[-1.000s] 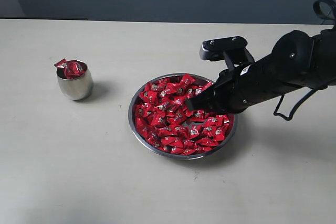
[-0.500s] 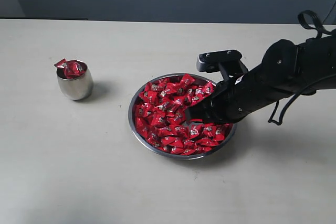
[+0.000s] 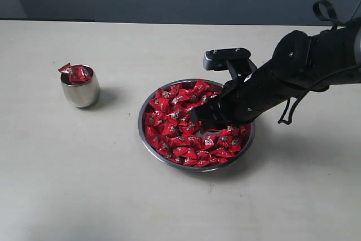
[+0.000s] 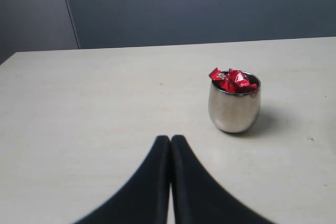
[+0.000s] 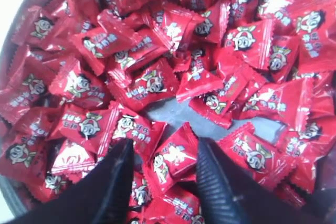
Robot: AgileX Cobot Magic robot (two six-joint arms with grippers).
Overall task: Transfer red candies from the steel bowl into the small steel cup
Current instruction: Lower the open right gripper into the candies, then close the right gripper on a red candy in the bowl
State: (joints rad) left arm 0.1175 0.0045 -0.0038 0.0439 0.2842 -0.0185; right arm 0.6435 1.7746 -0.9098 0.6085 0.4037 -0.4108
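Right wrist view: black right gripper [image 5: 164,149] is hovering low over the heap, its jaws standing apart and straddling one candy; whether the ribbed fingers [image 5: 118,182] are pressing on it I cannot tell.
Heap: shiny red pillow-shaped wrapped candies [image 5: 157,80] are lying piled across the wide polished steel bowl [image 5: 169,113], leaving one bare grey patch of its floor showing just beyond the fingertips.
Exterior view, near: pale matte table [image 3: 84,196] is carrying the steel bowl [image 3: 145,141], which is sitting right of centre, filled with the candies [image 3: 175,131].
Right arm: right gripper [image 3: 201,118] is reaching in from the right and dipping into the heap near the bowl's middle.
Cup: small rounded steel cup [image 3: 80,91] is standing upright well apart to the left of the bowl, with a few candies [image 3: 76,73] poking above its rim.
Left wrist view: black left gripper [image 4: 170,141] is hanging above the table [image 4: 79,103], its jaws pressing together tip to tip; the steel cup [image 4: 233,109] is standing beyond it, and a dark blue-grey wall [image 4: 210,3] is rising behind.
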